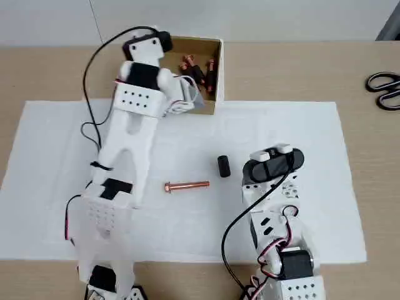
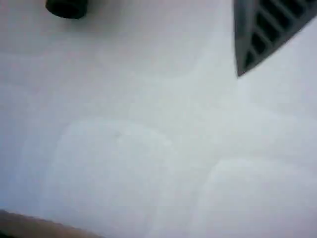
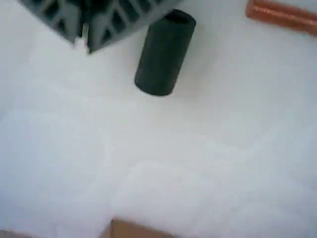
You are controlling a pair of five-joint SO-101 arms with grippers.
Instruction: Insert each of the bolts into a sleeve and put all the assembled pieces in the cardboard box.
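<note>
Shiny copper-coloured metal bolt [image 1: 187, 186], matt black sleeve [image 1: 224, 166], cardboard box [image 1: 215, 74]

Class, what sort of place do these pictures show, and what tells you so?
Probably a robotics lab bench: two robot arms sit at a wooden table over a white sheet, with a bolt, a sleeve and a cardboard box laid out for assembly.

Robotics workbench: a lab or workshop
Wooden bench [image 1: 369, 56] under a white sheet [image 1: 300, 125], scissors [image 1: 384, 89] far right, a white robot arm [image 1: 128, 144] — pale wall [image 1: 281, 19] behind.
</note>
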